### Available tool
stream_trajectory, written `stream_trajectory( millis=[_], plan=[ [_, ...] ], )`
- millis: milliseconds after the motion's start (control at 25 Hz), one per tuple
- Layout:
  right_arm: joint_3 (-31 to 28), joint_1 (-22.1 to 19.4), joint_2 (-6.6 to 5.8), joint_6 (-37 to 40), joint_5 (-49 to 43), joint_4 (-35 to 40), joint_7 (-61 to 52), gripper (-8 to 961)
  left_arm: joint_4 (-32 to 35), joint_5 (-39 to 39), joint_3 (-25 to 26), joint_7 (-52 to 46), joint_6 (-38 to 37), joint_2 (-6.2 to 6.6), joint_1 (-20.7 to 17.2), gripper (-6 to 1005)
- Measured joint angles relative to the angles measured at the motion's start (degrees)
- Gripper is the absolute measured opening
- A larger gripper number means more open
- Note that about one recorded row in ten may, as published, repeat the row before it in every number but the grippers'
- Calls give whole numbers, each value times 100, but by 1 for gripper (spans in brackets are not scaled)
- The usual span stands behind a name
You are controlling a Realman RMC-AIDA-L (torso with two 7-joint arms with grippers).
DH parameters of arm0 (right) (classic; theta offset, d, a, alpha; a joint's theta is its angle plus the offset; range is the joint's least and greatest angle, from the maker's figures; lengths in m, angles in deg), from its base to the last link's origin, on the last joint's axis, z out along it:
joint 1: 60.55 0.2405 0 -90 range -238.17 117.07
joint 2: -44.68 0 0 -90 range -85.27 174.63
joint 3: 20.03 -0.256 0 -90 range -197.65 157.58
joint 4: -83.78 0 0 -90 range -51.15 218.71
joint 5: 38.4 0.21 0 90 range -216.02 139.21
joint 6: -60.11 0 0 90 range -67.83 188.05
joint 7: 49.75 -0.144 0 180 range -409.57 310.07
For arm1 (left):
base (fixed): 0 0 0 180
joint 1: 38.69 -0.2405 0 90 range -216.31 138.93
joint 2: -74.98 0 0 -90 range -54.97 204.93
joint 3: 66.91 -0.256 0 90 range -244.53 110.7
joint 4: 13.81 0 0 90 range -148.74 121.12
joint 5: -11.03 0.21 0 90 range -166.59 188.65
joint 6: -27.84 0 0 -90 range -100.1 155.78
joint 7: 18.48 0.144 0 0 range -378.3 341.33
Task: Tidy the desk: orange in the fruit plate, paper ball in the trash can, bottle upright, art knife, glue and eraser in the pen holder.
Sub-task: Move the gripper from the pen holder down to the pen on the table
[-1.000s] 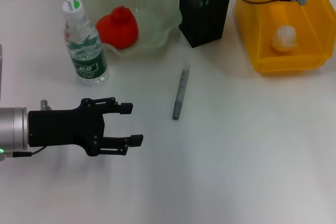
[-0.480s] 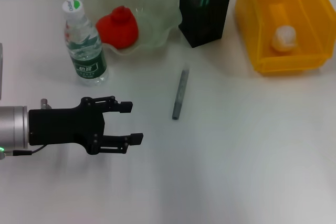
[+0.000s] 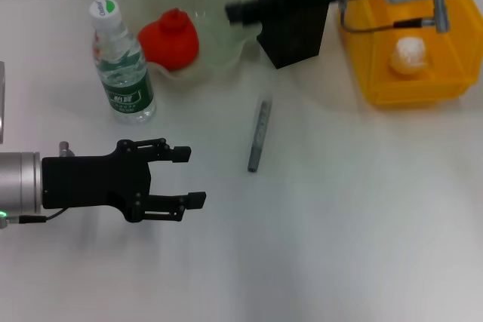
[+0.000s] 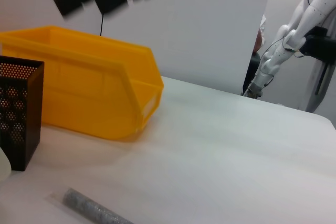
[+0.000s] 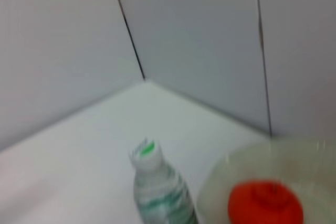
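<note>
Over the far pen holder [image 3: 294, 24], the right end effector [image 3: 238, 11] has swung back leftward, grip state can't be told; knife's been dropped in, glue [image 3: 259, 133] is left mid-tabletop.

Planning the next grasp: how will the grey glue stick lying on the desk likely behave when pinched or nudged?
The glue looks like a slim, straight, round stick, so it is probably rigid and light. Lying flat on the smooth white desk, it may roll sideways if nudged. Its low profile likely leaves little height for fingers to grip.
</note>
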State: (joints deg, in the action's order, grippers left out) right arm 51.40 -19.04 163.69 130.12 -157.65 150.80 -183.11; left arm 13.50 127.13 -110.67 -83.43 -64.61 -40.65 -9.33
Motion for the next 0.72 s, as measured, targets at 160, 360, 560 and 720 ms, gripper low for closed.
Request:
stream_trajectory(
  millis=[160,360,560,720],
  plan=[
    [329,351,12,302,-866,-161,-959,766,-4,0,-12,9,6,-8,0,812],
    [735,636,18,404,-1247,-432,-1558,765,-7,7,-23,24,8,-12,0,812],
    [1213,987,41,165,-1422,-1108,-2000,765,-8,9,-28,34,3,-12,0,813],
    [1445,1066,48,-87,-1560,-1351,-2171,764,-7,11,-28,39,-5,-13,0,813]
  ],
)
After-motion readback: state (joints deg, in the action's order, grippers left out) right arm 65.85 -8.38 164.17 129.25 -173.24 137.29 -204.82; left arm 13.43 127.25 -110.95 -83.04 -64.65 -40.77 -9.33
